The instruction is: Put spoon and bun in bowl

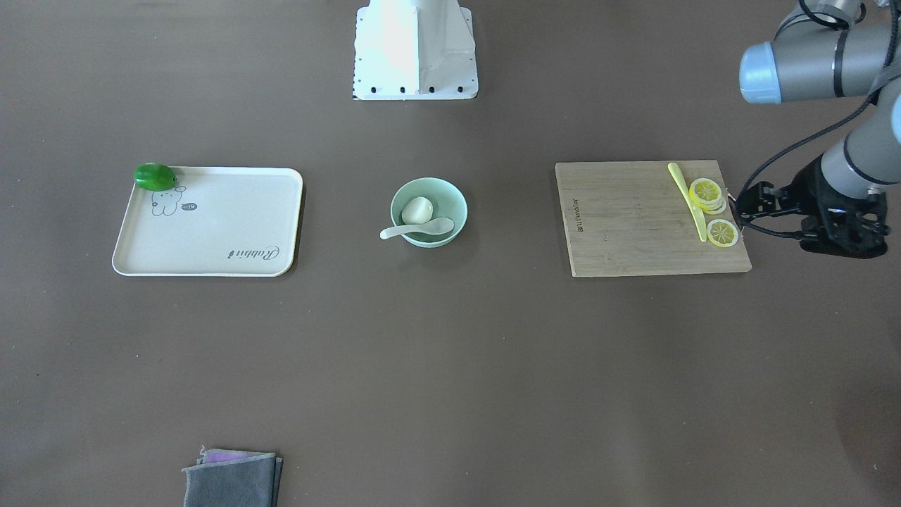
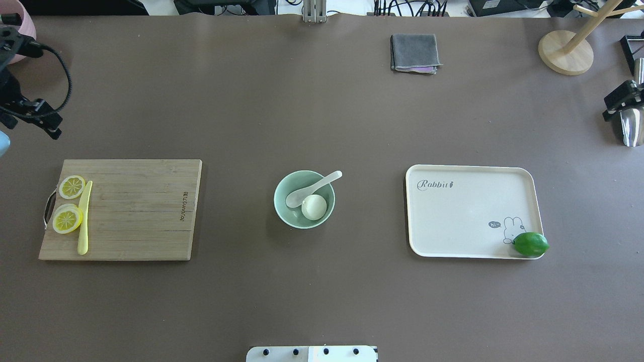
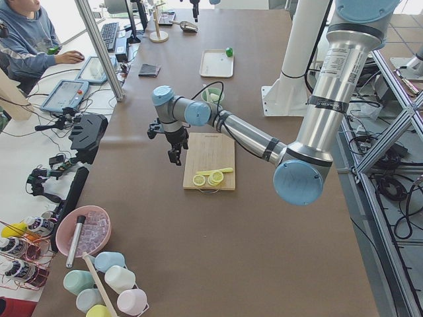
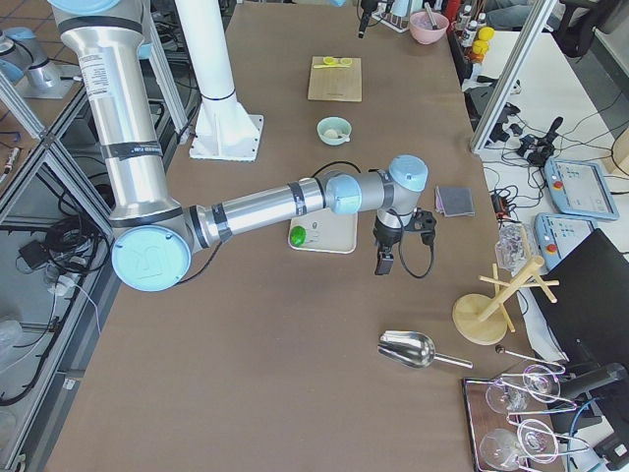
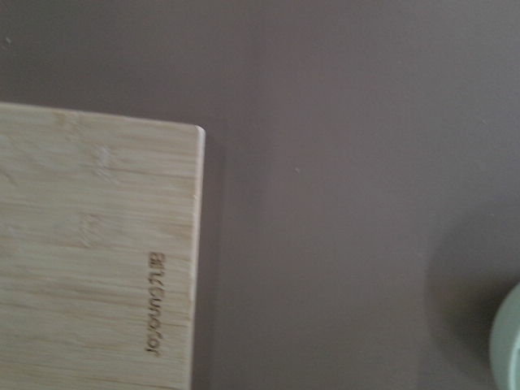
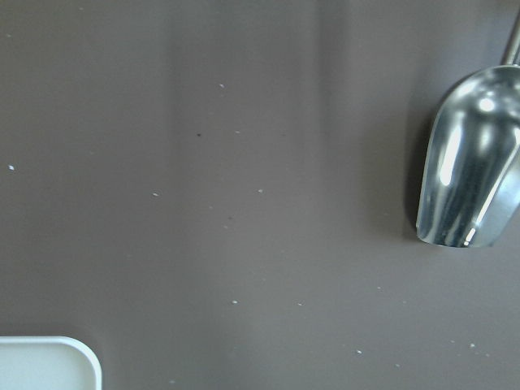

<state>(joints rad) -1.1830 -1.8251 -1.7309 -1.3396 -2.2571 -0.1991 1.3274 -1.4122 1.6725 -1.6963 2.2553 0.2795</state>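
Taking the overhead view as the clock face, the mint bowl (image 2: 288,215) sits mid-table. The white bun (image 2: 314,207) is inside it at about 4 o'clock. The spoon (image 2: 312,188) has its scoop down in the bowl and its handle leaning out over the rim toward 2 o'clock.

Both arms are well away from the bowl. The left arm stands tall at the shoulder, drops to a low elbow, then runs its forearm out level over the table. Its wrist is bent so the left gripper (image 3: 175,157) points straight down above bare table, at about 10 o'clock of the cutting board (image 2: 136,211). Its jaws are wide apart.

The right arm is posed the same way. Its long forearm is stretched out and the right gripper (image 4: 382,262) hangs downward past the tray (image 2: 468,201), at about 2 o'clock of it, near a metal scoop (image 4: 411,347). Its jaws I cannot make out. Neither gripper appears to carry anything.
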